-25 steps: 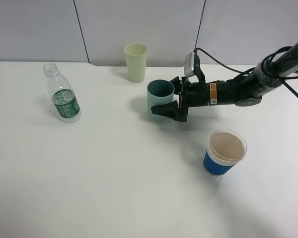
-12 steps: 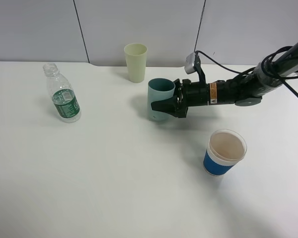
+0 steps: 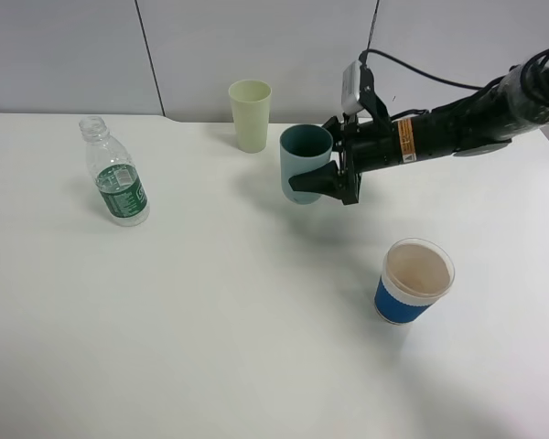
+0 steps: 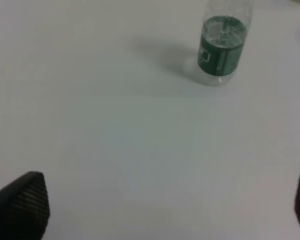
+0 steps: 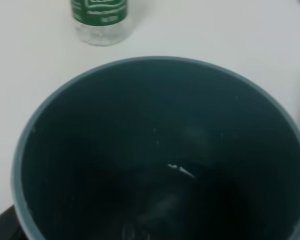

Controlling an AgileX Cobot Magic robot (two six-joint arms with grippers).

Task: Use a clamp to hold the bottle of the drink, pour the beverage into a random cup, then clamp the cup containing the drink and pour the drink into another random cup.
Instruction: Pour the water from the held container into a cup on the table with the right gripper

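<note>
- Exterior high view: the right gripper (image 3: 311, 176) reaches in from the right, and its black fingers are clamped on the sides of the teal cup (image 3: 299, 151).
- The teal cup is upright and appears to hang just clear of the white table (image 3: 210, 329), with its shadow on the surface below.
- The pale yellow-green cup (image 3: 250, 116) stands just behind and to the left of the teal cup, not touching it.
- The bottle (image 3: 117, 184) stands upright and uncapped, well apart at the left.
- A blue paper cup (image 3: 414, 282) stands near the front right.
- The left arm is out of this view.
- Left wrist view: the left gripper (image 4: 162, 207) hovers over bare table with its two black fingertips (image 4: 21, 206) set wide apart and nothing between them.
- The bottle (image 4: 221, 46) stands on the table (image 4: 115, 125) beyond the left gripper, well clear of it.
- Right wrist view: the mouth of the teal cup (image 5: 155, 61) fills the picture, and the inside is dark.
- A small bright glint shows low inside the cup, but whether it is liquid cannot be told.
- The bottle (image 5: 100, 20) is visible past the rim.
</note>
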